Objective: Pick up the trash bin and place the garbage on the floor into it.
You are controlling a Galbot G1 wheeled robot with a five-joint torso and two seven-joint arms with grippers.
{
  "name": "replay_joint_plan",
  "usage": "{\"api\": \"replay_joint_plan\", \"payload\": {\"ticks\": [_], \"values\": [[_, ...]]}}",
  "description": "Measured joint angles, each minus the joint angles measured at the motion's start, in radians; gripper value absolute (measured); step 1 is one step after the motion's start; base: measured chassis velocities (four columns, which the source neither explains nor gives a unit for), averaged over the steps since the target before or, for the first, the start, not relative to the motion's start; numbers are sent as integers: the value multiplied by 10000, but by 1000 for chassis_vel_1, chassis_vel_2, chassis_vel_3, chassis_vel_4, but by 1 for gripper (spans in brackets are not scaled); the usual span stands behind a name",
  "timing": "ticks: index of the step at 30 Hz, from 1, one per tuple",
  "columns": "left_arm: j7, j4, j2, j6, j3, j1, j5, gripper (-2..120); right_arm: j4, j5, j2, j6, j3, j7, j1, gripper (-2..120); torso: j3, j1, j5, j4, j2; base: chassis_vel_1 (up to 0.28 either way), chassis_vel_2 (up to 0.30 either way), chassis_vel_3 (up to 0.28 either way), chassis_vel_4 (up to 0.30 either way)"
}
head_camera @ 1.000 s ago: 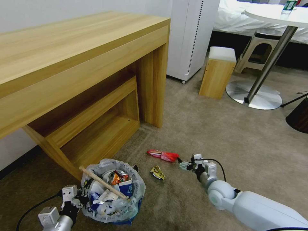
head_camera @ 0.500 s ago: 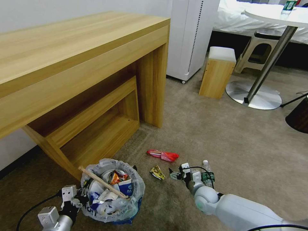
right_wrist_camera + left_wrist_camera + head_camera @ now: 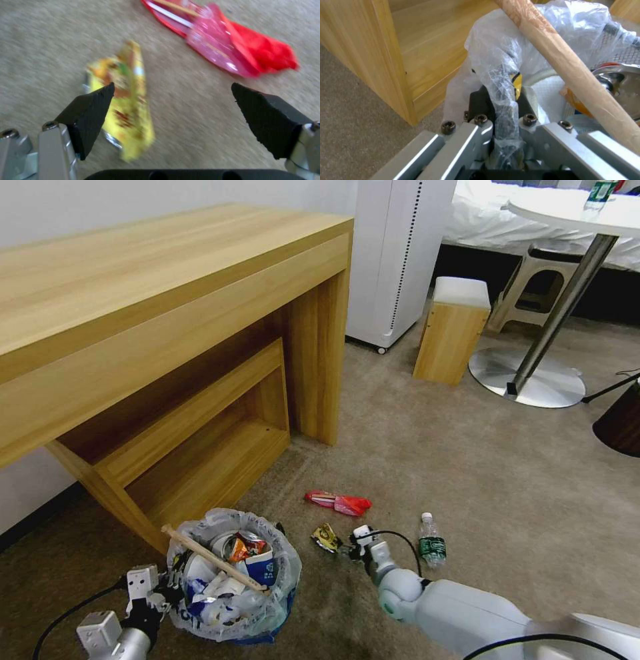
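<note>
We see the trash bin (image 3: pixel 233 580) on the beige floor (image 3: pixel 467 467) in front of the wooden desk (image 3: pixel 167 313), full of litter with a wooden stick (image 3: pixel 213 558) lying across its bagged rim. The left gripper (image 3: pixel 501 120) has its fingers closed on that bag-covered rim at the bin's near-left side. The right gripper (image 3: pixel 173 110) hangs low over the carpet with its fingers spread wide, holding nothing; one black pad overlaps the yellow wrapper (image 3: pixel 125 100), and the red wrapper (image 3: pixel 230 47) lies just beyond. A plastic bottle (image 3: pixel 431 542) rests near the right arm.
</note>
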Motion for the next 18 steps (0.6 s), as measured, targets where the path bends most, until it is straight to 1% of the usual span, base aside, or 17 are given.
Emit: {"api": "replay_joint_plan", "payload": {"ticks": [2,3,7,9,11,12,15,16,18], "values": [[0,0,2,-21,-29,-9,-41,3,17,30,74,-54,-54,85,1,89,0,0,0,0,-1,0,0,0,0],[0,0,6,-35,-50,-15,-63,3,-100,-13,150,-87,-53,134,-18,87,-1,0,-2,-1,0,0,0,0,0],[1,13,-4,-65,-45,-12,-71,3,-389,-145,283,-26,-55,124,-68,84,0,0,0,-3,-1,0,0,0,0],[4,29,-45,-74,-13,-7,-69,3,-598,-226,459,-41,-45,135,-100,78,0,0,-1,-2,0,0,0,0,0],[7,25,-54,-78,-5,6,-69,3,-772,-315,636,-70,-34,168,-123,68,0,0,0,-1,0,0,0,0,0],[7,25,-54,-78,-5,6,-69,3,-772,-315,636,-70,-34,168,-123,68,0,0,0,-1,0,0,0,0,0],[9,-83,-53,-85,-12,81,-69,3,-922,-447,811,-42,-45,166,-134,52,0,0,1,0,0,0,0,0,0],[9,-83,-53,-85,-12,81,-69,3,-922,-447,811,-42,-45,166,-134,52,0,0,1,0,0,0,0,0,0],[12,-171,-65,-99,-15,108,-72,3,-987,-601,870,6,-69,159,-143,44,0,0,1,-1,0,0,0,0,0]]}}
